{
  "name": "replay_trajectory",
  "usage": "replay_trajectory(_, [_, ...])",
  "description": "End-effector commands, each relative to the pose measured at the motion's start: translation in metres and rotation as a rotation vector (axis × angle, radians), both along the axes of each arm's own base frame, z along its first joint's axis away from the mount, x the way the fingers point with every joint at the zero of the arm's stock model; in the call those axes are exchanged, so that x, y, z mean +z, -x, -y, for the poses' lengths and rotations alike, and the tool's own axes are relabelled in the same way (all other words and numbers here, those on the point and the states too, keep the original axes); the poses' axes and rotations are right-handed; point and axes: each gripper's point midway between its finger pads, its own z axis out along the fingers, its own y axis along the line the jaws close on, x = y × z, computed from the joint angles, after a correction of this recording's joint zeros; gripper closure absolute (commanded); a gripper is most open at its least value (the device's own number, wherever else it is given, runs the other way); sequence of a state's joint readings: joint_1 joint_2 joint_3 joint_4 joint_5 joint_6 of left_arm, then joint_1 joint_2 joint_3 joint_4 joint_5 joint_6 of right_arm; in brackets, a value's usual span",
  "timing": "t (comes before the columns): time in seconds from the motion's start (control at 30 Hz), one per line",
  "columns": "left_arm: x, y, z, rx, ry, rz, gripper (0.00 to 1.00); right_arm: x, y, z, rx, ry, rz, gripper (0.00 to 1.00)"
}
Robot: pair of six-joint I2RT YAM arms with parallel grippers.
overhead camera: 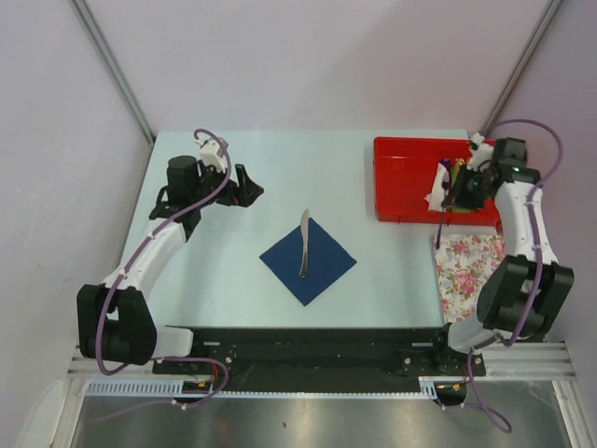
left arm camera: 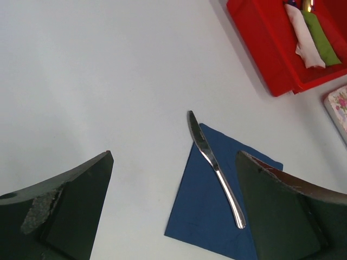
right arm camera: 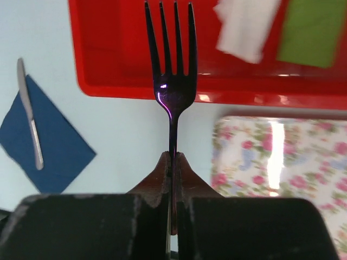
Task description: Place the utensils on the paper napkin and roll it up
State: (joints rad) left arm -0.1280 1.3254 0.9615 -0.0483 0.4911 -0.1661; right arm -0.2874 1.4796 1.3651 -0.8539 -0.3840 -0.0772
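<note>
Closest in, the left gripper [left arm camera: 174, 156] hangs over the pale table [overhead camera: 215, 252] with its two dark fingers [left arm camera: 76, 200] spread wide and nothing between them. It sits back on the left side, probably parked out of the way while the other arm fetches, yet angled so it looks down on the work area.

At the middle of the table lies the navy paper napkin [overhead camera: 322, 266], flat and turned like a diamond. One knife [overhead camera: 303, 245] rests on it down its middle, handle on the paper and blade tip poking past the far edge onto the table. Lying there, it leaves bare paper to its right, which looks like room for a second piece.

Further right stands a red tray [overhead camera: 401, 177] that serves as the supply bin; a white roll [right arm camera: 246, 27] and a green one [right arm camera: 312, 30] lie inside. Over its near wall the right gripper [right arm camera: 172, 158] is pressed tight on the handle of a fork [right arm camera: 174, 81], tines pointing away from the wrist. Gripping partway up the handle keeps the fork in line with the fingers, handy for laying it beside the knife. A flowered cloth [overhead camera: 469, 261] lies just in front of the tray, untouched.
</note>
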Motion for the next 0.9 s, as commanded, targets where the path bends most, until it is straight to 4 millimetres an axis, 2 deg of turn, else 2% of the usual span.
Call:
replay_trajectory(0.0, [0.042,-0.012,-0.024,0.110,-0.003,0.092,0.00,0.003,-0.036,-0.075,0.120,-0.119,0.020,1.00])
replay_trajectory(0.03, [0.042,-0.013,-0.031,0.139,-0.015,0.097,0.00,0.003,-0.042,-0.088,0.138,-0.132,0.020,1.00])
replay_trajectory(0.07, [0.046,-0.013,-0.037,0.161,-0.027,0.117,0.00,-0.006,-0.046,-0.114,0.175,-0.155,-0.011,1.00])
replay_trajectory(0.1, [0.048,-0.013,-0.041,0.180,-0.032,0.122,0.00,-0.002,-0.053,-0.129,0.194,-0.167,0.004,1.00])
replay_trajectory(0.2, [0.051,-0.013,-0.051,0.217,-0.063,0.157,0.00,-0.015,-0.057,-0.185,0.241,-0.239,-0.041,1.00])
replay_trajectory(0.23, [0.049,-0.013,-0.053,0.223,-0.070,0.156,0.00,-0.021,-0.055,-0.199,0.255,-0.251,-0.059,1.00])
replay_trajectory(0.27, [0.044,-0.012,-0.055,0.227,-0.076,0.137,0.00,-0.024,-0.048,-0.224,0.293,-0.246,-0.074,1.00])
replay_trajectory(0.37, [0.032,-0.011,-0.058,0.236,-0.086,0.068,0.00,-0.044,-0.036,-0.258,0.284,-0.270,-0.145,1.00])
replay_trajectory(0.4, [0.026,-0.010,-0.060,0.243,-0.087,0.046,0.00,-0.048,-0.030,-0.275,0.272,-0.296,-0.169,1.00])
replay_trajectory(0.53, [0.016,-0.005,-0.065,0.265,-0.071,0.028,0.00,-0.064,-0.023,-0.310,0.260,-0.309,-0.200,1.00])
replay_trajectory(0.6, [0.017,-0.004,-0.066,0.271,-0.066,0.035,0.00,-0.065,-0.027,-0.320,0.234,-0.308,-0.195,1.00])
replay_trajectory(0.7, [0.010,-0.002,-0.069,0.295,-0.070,0.011,0.00,-0.078,-0.025,-0.335,0.205,-0.310,-0.232,1.00])
replay_trajectory(0.73, [0.008,-0.002,-0.069,0.297,-0.070,0.007,0.00,-0.085,-0.020,-0.346,0.227,-0.313,-0.247,1.00])
replay_trajectory(0.87, [0.001,0.001,-0.069,0.291,-0.075,-0.024,0.00,-0.099,-0.012,-0.360,0.250,-0.289,-0.268,1.00])
